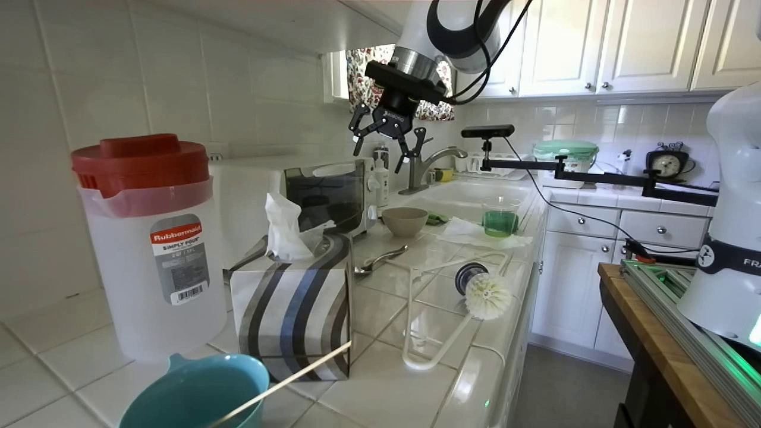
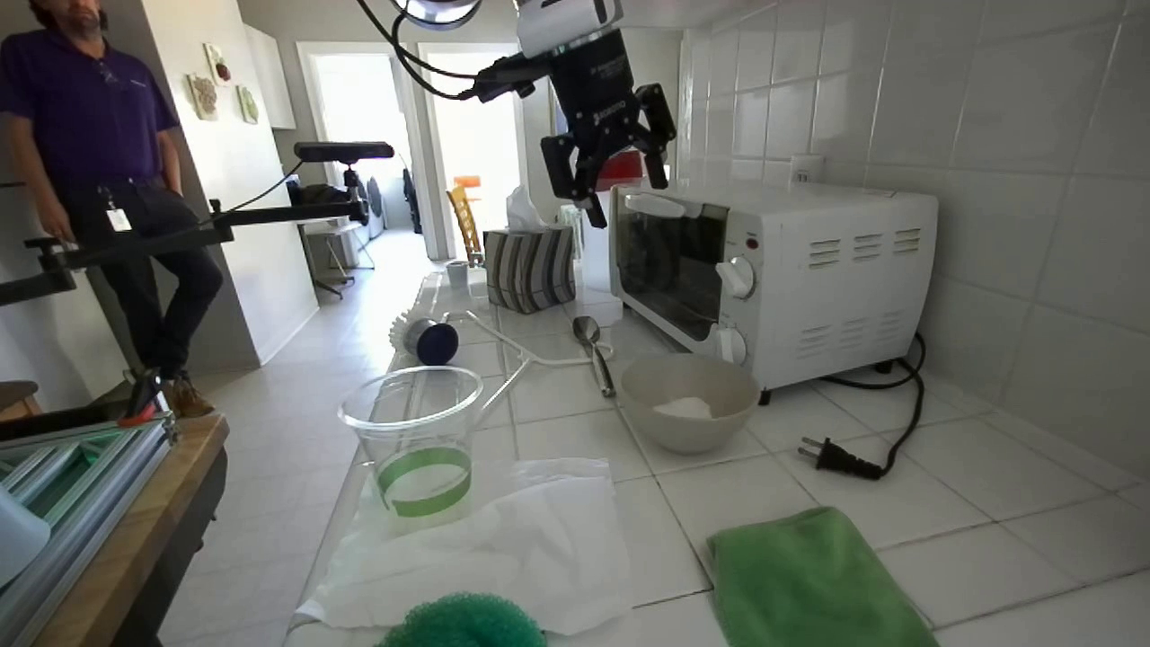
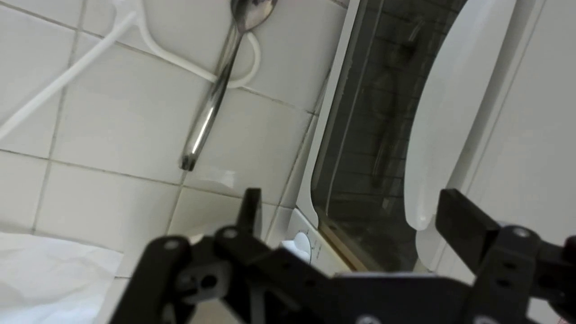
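A black gripper (image 1: 377,160) is held, fingers parted and empty, above the front of a boxy white toaster oven (image 2: 809,279) on white tile (image 2: 575,422). Its curved white handle (image 3: 450,112) could be struck by misaligned lowering.

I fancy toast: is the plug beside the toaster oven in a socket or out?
Out: the plug lies on the counter, prongs bare.

Low over the counter (image 1: 380,365), an exterior view looks past the nearby teal cup (image 1: 190,377) along the front edge (image 1: 484,371) toward the sink (image 1: 464,191), an exterior view faces back along that edge past the nearby green cloth (image 2: 809,575), and the wrist view looks closely down on the spoon (image 3: 210,112) and toaster oven (image 3: 382,135) all three share.
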You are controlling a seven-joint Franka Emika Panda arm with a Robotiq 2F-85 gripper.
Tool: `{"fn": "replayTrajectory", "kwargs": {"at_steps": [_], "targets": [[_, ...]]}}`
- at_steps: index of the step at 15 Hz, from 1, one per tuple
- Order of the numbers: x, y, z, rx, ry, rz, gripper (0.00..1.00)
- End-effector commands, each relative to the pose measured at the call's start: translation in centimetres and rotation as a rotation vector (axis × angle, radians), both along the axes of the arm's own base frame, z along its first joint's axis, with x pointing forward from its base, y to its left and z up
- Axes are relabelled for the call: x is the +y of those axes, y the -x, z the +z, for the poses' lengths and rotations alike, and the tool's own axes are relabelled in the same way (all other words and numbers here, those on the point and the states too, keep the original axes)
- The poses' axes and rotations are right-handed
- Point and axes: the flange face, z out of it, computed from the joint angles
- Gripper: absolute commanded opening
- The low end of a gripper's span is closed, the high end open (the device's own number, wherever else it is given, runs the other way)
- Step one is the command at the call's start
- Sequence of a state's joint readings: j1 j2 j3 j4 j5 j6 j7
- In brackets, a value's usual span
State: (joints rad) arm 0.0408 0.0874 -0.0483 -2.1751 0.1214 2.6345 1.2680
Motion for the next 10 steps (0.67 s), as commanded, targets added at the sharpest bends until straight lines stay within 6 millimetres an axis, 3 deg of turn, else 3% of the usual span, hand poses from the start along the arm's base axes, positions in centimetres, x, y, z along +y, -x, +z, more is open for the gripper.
{"fn": "replayTrajectory", "kwargs": {"at_steps": [1,10], "targets": [[-0.5,0.1,0.1,-0.02,0.009,-0.012,1.0],[-1.0,-0.7,-1.1,-0.019,0.013,-0.012,1.0]]}}
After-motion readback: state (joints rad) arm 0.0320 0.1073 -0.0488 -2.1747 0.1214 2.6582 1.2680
